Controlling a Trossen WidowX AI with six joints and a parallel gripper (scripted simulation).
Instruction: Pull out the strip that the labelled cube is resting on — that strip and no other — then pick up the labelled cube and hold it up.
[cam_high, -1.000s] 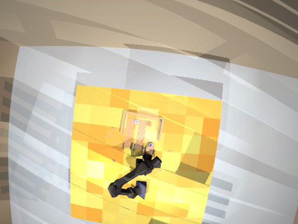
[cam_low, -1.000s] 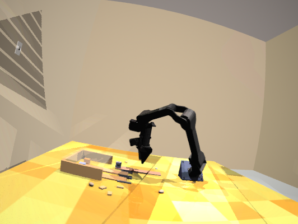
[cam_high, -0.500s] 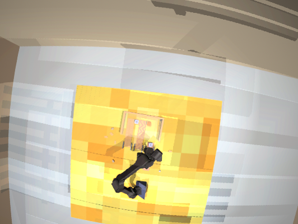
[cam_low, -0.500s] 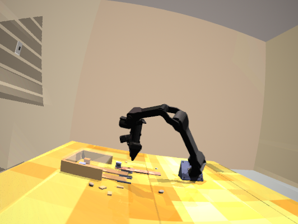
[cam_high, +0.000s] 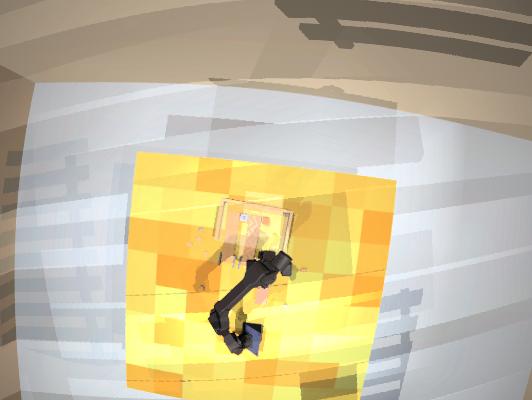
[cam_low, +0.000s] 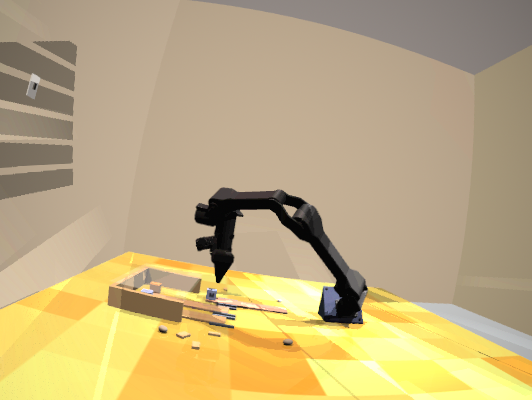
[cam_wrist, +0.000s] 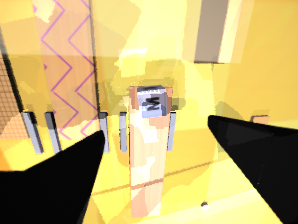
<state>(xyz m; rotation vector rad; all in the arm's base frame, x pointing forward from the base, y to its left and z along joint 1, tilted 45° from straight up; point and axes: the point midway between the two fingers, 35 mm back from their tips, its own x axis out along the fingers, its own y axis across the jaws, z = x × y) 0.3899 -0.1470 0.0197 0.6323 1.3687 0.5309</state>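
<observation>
The labelled cube (cam_low: 211, 294) (cam_wrist: 152, 103) is grey with a dark M on its upper face. It rests on the far end of a pale pink wooden strip (cam_high: 261, 295) (cam_low: 272, 308) (cam_wrist: 147, 172). This strip lies in front of the open side of the wooden frame, its far end between two grey guide posts. My gripper (cam_low: 219, 281) (cam_wrist: 156, 127) is open and empty, pointing down above the cube. In the wrist view the cube shows between and a little beyond the fingertips. In the top view the arm hides the cube and the fingers.
A zigzag strip (cam_high: 251, 231) (cam_wrist: 70, 75) and a gridded strip (cam_wrist: 9, 97) lie left of the cube. The wooden frame (cam_high: 219, 220) (cam_low: 145, 303) holds a white-topped piece (cam_high: 243, 217) and an orange block (cam_high: 266, 220) (cam_low: 156, 287). Guide posts (cam_wrist: 52, 131) and pebbles (cam_low: 163, 329) (cam_low: 287, 342) are nearby.
</observation>
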